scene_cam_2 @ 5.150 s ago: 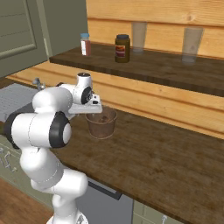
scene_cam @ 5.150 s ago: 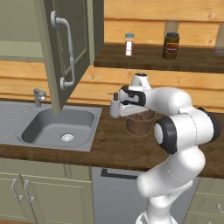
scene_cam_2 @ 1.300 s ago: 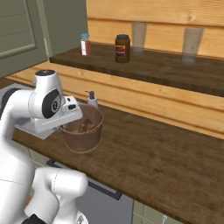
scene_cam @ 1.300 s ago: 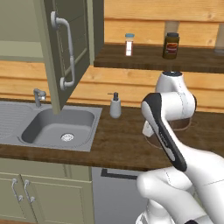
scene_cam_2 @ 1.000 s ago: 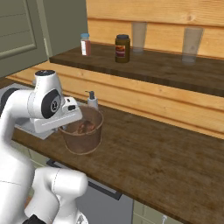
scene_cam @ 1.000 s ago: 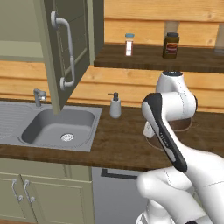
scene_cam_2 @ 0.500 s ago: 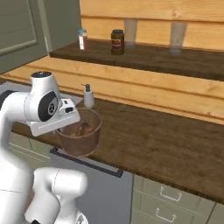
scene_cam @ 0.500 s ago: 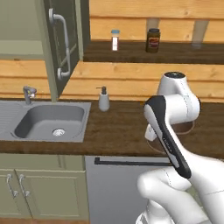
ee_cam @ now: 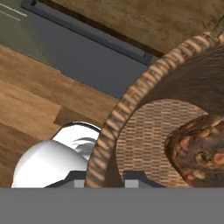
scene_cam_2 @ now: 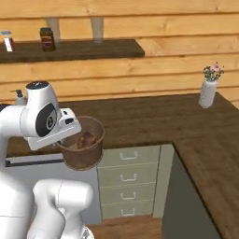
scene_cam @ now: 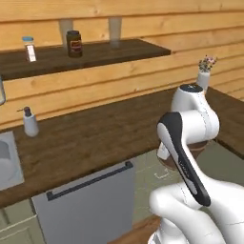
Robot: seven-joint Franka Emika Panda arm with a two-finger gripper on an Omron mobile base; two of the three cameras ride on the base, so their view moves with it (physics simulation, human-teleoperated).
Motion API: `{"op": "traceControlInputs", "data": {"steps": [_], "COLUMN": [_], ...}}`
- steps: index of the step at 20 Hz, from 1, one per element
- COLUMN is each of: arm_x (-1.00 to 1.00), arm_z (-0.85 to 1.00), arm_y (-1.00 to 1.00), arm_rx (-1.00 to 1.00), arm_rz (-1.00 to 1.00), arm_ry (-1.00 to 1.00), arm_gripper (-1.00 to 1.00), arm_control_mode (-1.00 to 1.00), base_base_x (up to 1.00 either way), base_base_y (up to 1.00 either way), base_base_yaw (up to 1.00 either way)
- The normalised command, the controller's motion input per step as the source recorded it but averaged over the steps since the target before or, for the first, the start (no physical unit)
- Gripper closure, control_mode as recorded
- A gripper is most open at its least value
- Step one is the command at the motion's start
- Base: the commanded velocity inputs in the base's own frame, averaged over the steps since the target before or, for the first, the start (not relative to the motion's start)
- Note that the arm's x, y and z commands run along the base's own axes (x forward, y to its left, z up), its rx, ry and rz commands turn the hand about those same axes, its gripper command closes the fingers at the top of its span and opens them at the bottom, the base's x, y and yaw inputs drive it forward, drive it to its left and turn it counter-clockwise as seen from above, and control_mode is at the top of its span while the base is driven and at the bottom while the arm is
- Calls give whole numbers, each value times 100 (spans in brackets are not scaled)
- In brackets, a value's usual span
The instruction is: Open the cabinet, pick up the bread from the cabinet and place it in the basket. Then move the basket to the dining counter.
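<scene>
One hand (ee_cam: 103, 177) clamped on basket (scene_cam_2: 83, 144) rim, airborne.

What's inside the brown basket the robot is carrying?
A brown, crusty piece of bread lies on the woven bottom of the basket. The basket's wall hides part of the bread, so its full shape can't be seen.

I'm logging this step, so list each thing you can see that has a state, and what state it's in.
basket: lifted clear of the counter, held by its rim, upright.
bread: lying inside the basket.
gripper: shut on the basket's rim.
dishwasher: door closed.
drawers: all closed.
brown jar: upright on the shelf, lid on.
flower vase: upright on the counter.
</scene>
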Motion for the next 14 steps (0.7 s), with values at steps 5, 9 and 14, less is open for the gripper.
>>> {"op": "traceControlInputs", "data": {"steps": [5, 9, 14], "arm_x": [0, 0, 0], "arm_z": [0, 0, 0], "arm_y": [0, 0, 0], "arm_rx": [0, 0, 0], "arm_rz": [0, 0, 0], "arm_ry": [0, 0, 0], "arm_gripper": [100, 100, 100], "arm_control_mode": [100, 100, 100], "base_base_x": [-14, -2, 0], "base_base_y": [0, 0, -10], "base_base_yaw": [-95, -95, -93]}}
